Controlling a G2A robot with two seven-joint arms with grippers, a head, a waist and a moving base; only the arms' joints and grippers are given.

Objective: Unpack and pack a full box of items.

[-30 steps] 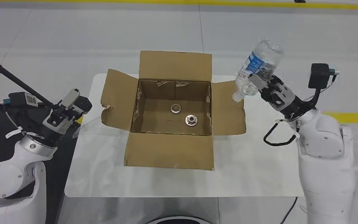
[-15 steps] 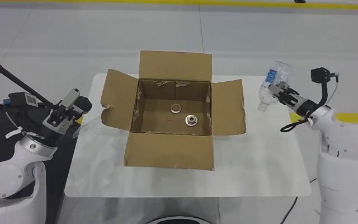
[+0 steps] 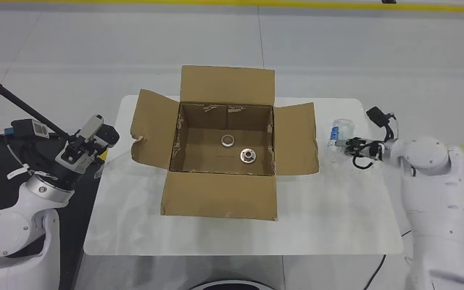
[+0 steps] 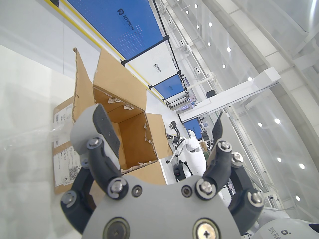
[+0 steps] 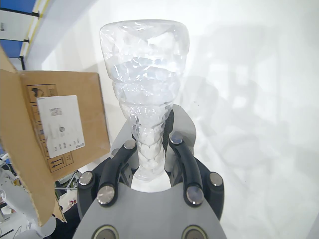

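Two rings [image 3: 249, 154] lie in the box [image 3: 217, 196], bottle [image 3: 339, 133] to its right.

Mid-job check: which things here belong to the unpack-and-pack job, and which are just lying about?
Job:
- cardboard box, flaps open
- clear bottle, gripped by the right pincer
- ring and round metal part, inside the box
- left pincer, open, beside the table

Not the job:
- white table
- blue wall panels
- yellow floor line
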